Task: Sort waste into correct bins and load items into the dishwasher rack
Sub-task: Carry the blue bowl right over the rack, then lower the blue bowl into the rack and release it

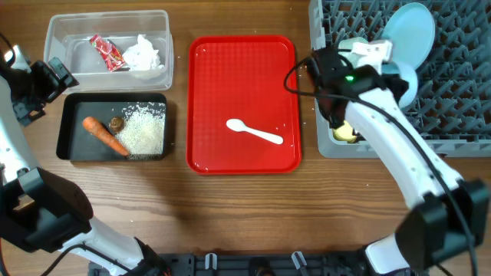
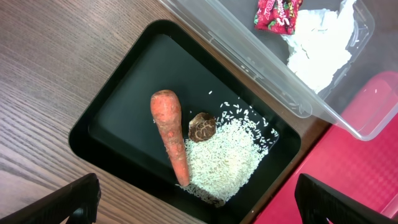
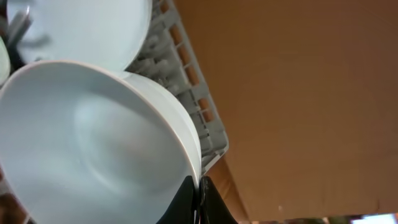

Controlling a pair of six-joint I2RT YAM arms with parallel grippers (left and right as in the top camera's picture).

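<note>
R gripper (image 3: 199,194): fingers together, clamped on the rim of the light-blue bowl (image 3: 93,143). A thin-edge pinch gives control of tilt, so the bowl can be stood on edge between pegs rather than laid flat. Bowl pos.: around the middle of the rack (image 1: 460,84), tilted, cavity toward the wrist cam, just in front of the plate (image 1: 410,31), which stands upright in the pegs. Judgement: step in hand = seating the bowl in a peg row; whether it bears on the pegs cannot be told. Yellow cup (image 1: 345,132) sits at the rack's left edge, partly under the R arm. A second bowl is not identifiable under the arm. L gripper (image 2: 196,199): fingers wide apart, nothing held, hovering over the black tray (image 2: 124,112). Tray holds the carrot (image 2: 169,134), the morsel (image 2: 202,126) and the rice (image 2: 224,155), the morsel touching the rice pile. Clear tub (image 1: 107,14), just beside the tray, holds the red wrapper (image 1: 107,52) and the tissue (image 1: 143,54). Food waste is thus kept apart from dry waste, and sorting appears complete. Outstanding: the spoon (image 1: 255,133), lying alone on the red tray (image 1: 230,77), between bins and rack. Est. next pick: spoon; its flat, thin handle calls for a low, narrow pinch. Risk: the bowl tips off the pegs on release.
</note>
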